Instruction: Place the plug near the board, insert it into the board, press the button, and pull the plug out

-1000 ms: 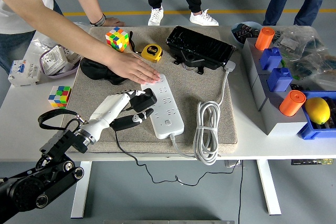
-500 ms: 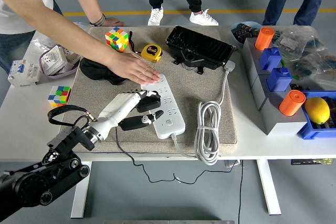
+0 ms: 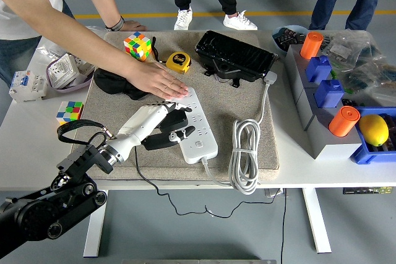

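A white power strip (image 3: 197,125) lies on the beige mat (image 3: 241,91), its white cable coiled at its right (image 3: 245,153). My left hand (image 3: 168,125) reaches in from the lower left and holds a black plug (image 3: 179,119) right over the strip's left side, fingers curled around it. The plug's black cord (image 3: 143,174) trails down over the table edge. A person's hand (image 3: 162,82) presses flat on the strip's far end, holding it still. My right hand is out of view.
A black bag (image 3: 235,55), yellow tape measure (image 3: 178,62) and Rubik's cube (image 3: 138,45) sit at the back of the mat. Another cube (image 3: 70,111) lies at left. Grey and blue bins (image 3: 322,85) with orange cylinders and a lemon (image 3: 374,130) stand at right.
My left hand has shifted the black plug slightly rightwards over the power strip. The person's hand has stayed on the strip.
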`<control>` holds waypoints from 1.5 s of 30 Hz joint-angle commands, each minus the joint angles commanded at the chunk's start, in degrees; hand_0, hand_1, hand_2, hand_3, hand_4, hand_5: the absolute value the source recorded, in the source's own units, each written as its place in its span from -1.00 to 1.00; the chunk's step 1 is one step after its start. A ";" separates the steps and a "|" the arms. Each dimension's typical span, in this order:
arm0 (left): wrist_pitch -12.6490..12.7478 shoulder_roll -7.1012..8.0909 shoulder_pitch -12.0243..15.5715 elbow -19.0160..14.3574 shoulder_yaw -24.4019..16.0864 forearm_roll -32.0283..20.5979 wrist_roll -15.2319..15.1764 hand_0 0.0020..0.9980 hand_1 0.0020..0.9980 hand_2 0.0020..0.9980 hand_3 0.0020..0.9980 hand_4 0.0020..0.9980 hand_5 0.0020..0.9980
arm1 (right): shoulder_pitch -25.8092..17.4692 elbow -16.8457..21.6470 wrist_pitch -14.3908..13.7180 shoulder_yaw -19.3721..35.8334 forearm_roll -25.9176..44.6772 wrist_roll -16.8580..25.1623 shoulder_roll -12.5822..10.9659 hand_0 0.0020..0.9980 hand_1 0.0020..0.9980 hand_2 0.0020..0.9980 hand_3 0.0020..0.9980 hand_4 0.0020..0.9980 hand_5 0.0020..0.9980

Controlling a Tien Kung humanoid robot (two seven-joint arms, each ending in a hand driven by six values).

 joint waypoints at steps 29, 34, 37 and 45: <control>-20.13 4.71 3.78 -26.30 -4.03 -5.45 29.96 -0.76 -0.64 -0.38 0.72 0.45 -0.70 | -0.19 0.08 0.10 0.00 -0.21 -0.13 -0.22 0.22 0.22 0.13 0.09 0.44 -0.56; -23.66 4.38 3.13 -26.75 -3.09 -5.65 34.55 -0.87 -0.77 -0.54 0.81 0.39 -1.00 | -0.26 0.03 0.09 -0.03 -0.17 -0.13 -0.24 0.22 0.22 0.13 0.09 0.44 -0.56; -25.48 3.93 2.57 -26.14 -2.06 -5.43 36.83 -0.89 -0.78 -0.62 0.88 0.58 -1.00 | -0.18 0.03 0.07 -0.21 -0.12 -0.12 -0.31 0.22 0.22 0.13 0.09 0.44 -0.56; -26.70 3.16 1.26 -24.46 0.37 -4.99 38.09 -0.90 -0.77 -0.62 0.91 0.57 -1.00 | -0.06 0.08 0.09 -0.60 -0.05 -0.10 -0.45 0.22 0.22 0.13 0.09 0.44 -0.56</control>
